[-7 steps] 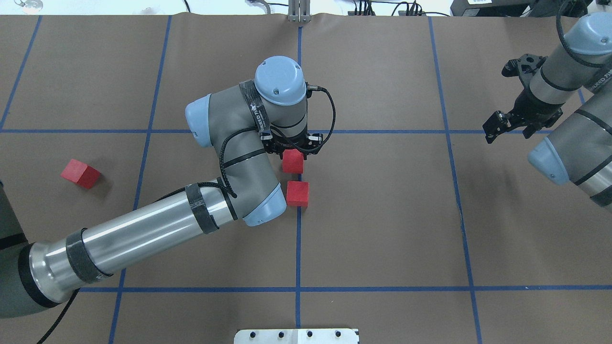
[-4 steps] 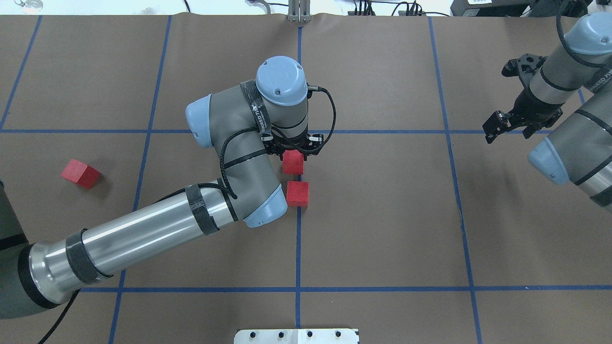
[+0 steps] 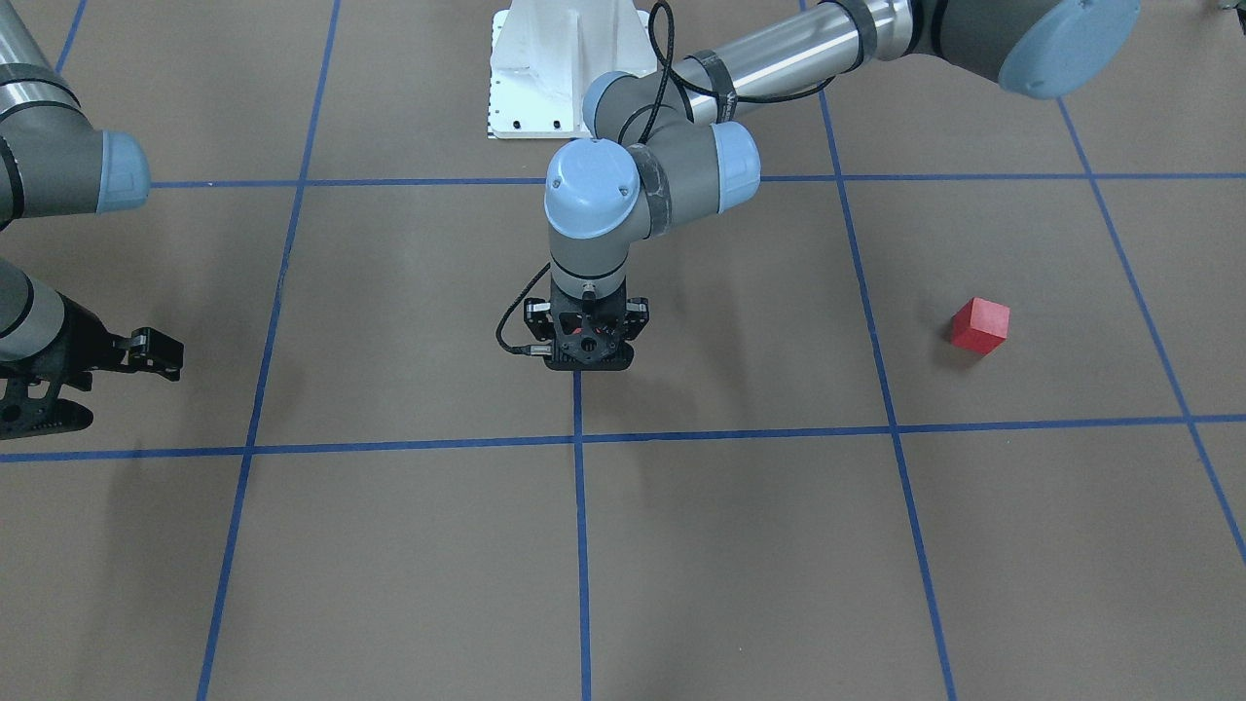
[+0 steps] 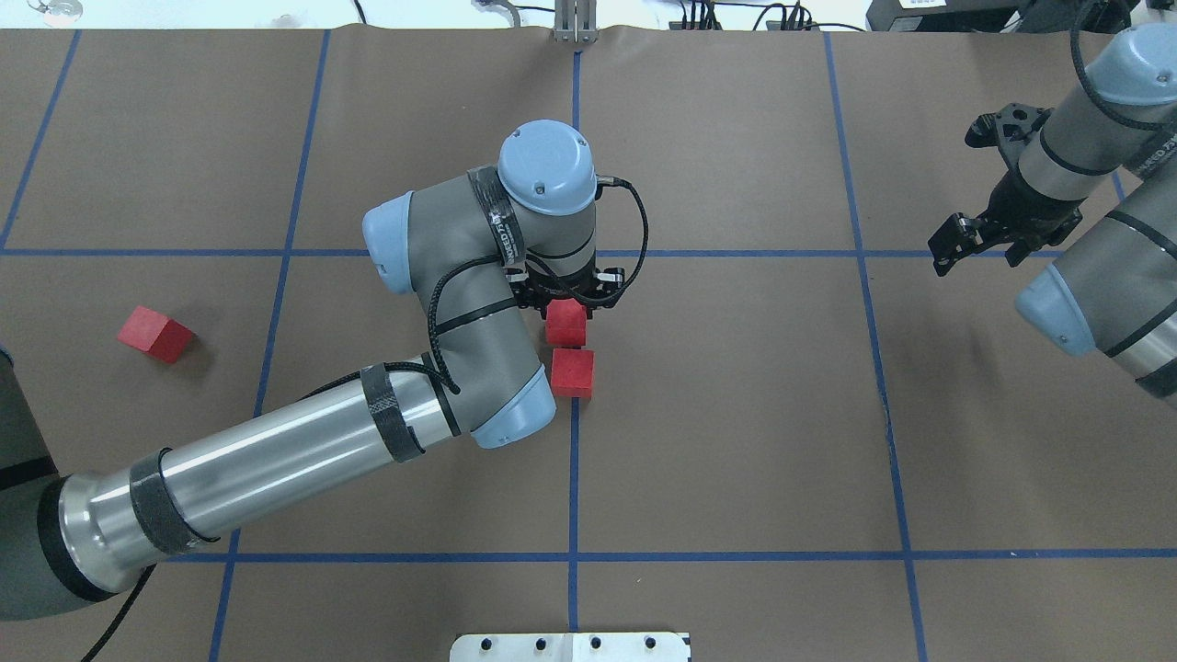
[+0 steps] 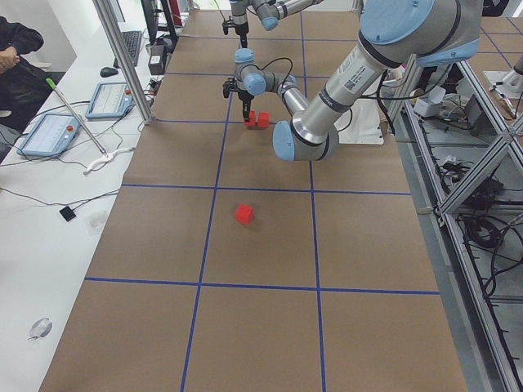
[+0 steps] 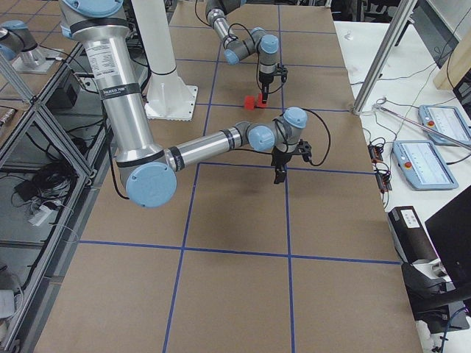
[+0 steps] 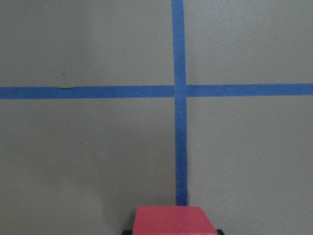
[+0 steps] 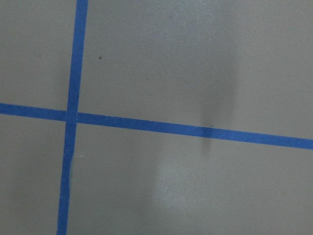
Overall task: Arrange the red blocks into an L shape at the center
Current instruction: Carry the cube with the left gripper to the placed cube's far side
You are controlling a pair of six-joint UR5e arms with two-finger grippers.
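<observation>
My left gripper (image 4: 567, 306) is shut on a red block (image 4: 566, 324) over the center line (image 4: 574, 460). In the left wrist view this block (image 7: 175, 220) fills the bottom edge between the fingers. A second red block (image 4: 572, 371) lies on the line just on the near side of the held one, with only a sliver of gap between them. The third red block (image 4: 154, 333) sits alone far to the left. In the front-facing view it (image 3: 980, 324) shows on the right, and the left gripper (image 3: 582, 349) hides the second block. My right gripper (image 4: 986, 241) hangs open and holds nothing at the far right.
The white pedestal base (image 4: 570, 646) sits at the near table edge on the center line. My left forearm (image 4: 276, 460) stretches across the near-left squares. Blue tape lines (image 8: 195, 129) cross below the right wrist. A person (image 5: 12, 57) and tablets are at a side bench.
My left gripper has moved the held red block a little toward the second block, narrowing the gap. The right arm and the far-left block have not moved.
</observation>
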